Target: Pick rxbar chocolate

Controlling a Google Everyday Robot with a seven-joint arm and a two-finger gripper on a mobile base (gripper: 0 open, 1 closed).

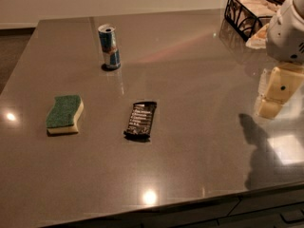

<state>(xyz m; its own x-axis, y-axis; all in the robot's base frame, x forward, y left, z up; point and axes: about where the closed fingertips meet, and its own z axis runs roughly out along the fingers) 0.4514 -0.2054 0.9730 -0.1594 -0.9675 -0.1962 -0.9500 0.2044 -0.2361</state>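
- Table [190,80]: a grey-brown glossy surface fills most of the camera view. Light spots reflect off it near the left edge and near the front edge.
- Sponge [64,114]: lies flat at the left of the table, green face up, yellow layer beneath. It is well apart from the other items.
- Drink can [109,46]: blue and silver, stands upright towards the rear left, behind the sponge and the bar.
- Rxbar chocolate [140,120]: a flat black wrapper with rows of white lettering. It lies just left of the table's centre, to the right of the sponge, long axis running roughly front to back. Nothing touches it.
- Wire basket [237,13]: dark frame, stands at the rear right corner with pale contents.
- Gripper [275,94]: cream-coloured, hangs below the white arm at the right edge, above the table and well apart from the rxbar chocolate. Open or closed cannot be told from this angle. It holds nothing visible.
- Shadow [259,146]: falls on the table in front of the gripper.
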